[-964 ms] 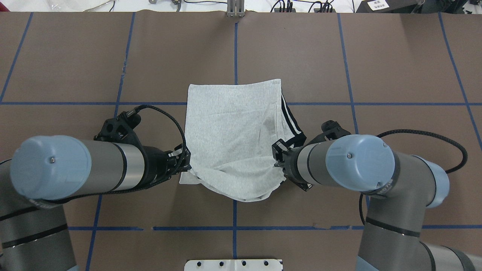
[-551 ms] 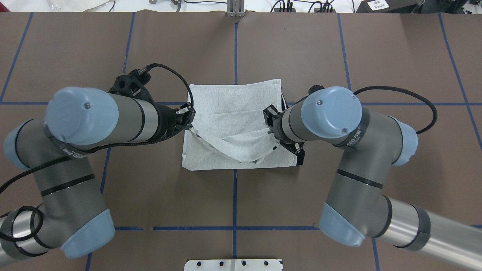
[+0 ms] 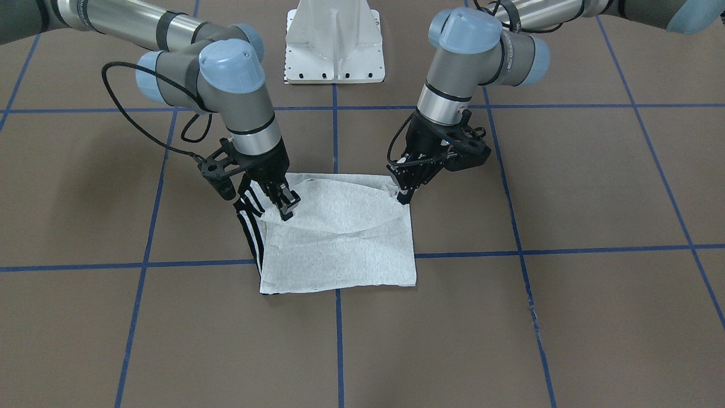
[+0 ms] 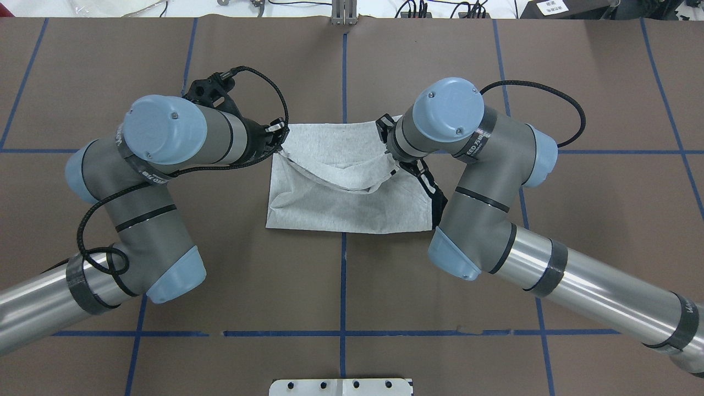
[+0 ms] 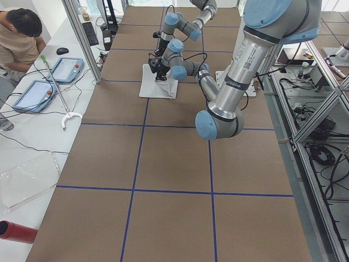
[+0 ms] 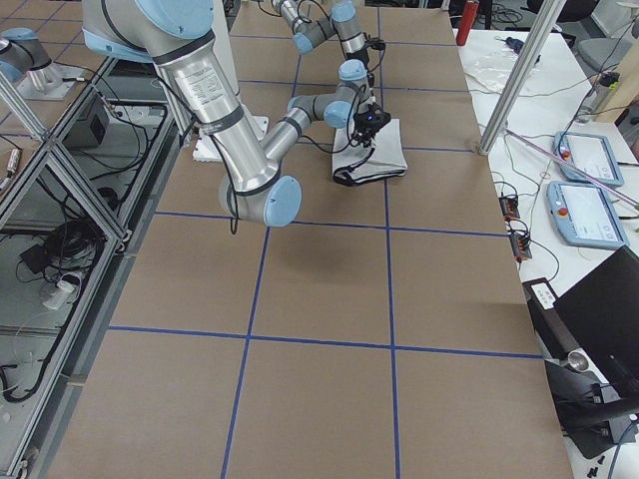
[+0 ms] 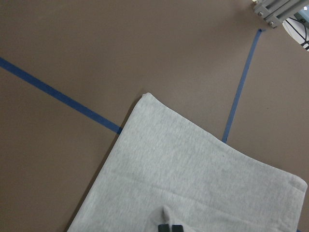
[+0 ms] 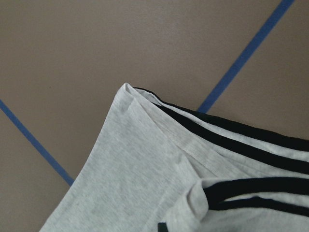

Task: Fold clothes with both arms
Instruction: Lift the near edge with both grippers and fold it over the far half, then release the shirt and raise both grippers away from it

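a light heather-grey short-sleeved t-shirt [image 4: 346,209] lies folded near the middle of the brown table covering with blue tape lines [image 4: 165,264]. seen from overhead, its upper layer is raised off the lower one and sags in a loose curve between my two grippers. black-and-white striped trim [image 3: 250,241] shows along the shirt's 3 o'clock edge. my black two-finger left gripper [image 4: 276,144] is at the shirt's 10 o'clock corner, fingers [image 7: 170,227] pinched on the grey cloth. my black two-finger right gripper [image 4: 391,159] is at 2 o'clock, clamped on the same raised layer. my silver-grey tubular left arm [image 4: 165,132] comes in from 8 o'clock and my matching right arm [image 4: 495,220] from 4 o'clock. a white pedestal base [image 4: 341,387] sits at 6 o'clock.
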Available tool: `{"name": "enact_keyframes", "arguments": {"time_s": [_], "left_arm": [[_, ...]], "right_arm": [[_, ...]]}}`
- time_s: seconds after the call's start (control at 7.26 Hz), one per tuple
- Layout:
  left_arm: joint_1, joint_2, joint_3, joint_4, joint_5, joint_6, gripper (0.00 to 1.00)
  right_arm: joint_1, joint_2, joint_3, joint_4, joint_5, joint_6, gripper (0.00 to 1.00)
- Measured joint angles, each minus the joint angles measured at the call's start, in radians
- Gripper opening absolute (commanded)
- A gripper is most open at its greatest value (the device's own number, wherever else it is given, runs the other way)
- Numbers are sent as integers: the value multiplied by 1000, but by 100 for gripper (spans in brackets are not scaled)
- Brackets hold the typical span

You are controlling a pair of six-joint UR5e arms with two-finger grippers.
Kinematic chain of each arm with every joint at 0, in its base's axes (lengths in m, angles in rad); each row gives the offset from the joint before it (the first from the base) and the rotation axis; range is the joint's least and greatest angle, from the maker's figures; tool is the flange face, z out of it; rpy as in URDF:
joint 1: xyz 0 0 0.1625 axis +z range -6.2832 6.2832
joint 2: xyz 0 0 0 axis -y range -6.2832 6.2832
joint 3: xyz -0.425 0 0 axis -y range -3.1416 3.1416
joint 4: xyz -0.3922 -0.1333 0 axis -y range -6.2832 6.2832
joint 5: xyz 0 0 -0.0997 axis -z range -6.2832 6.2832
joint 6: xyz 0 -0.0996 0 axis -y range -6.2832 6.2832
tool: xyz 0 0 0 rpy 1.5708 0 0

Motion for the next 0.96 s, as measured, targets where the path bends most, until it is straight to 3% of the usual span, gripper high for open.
{"name": "enact_keyframes", "arguments": {"time_s": [0.14,0.55,0.83,0.96], "left_arm": [[-23,-28,62,-24,2,32,55],[-109,-110,304,-160,67,201,61],[-165,-117,356,-222,65,288,61],[-191,-113,355,-228,16,339,62]], "right_arm": [[30,19,-56,31,37,-44,100],[140,129,-271,85,131,-302,100],[252,155,-356,96,222,-483,100],[282,152,-372,96,242,-554,100]]}}
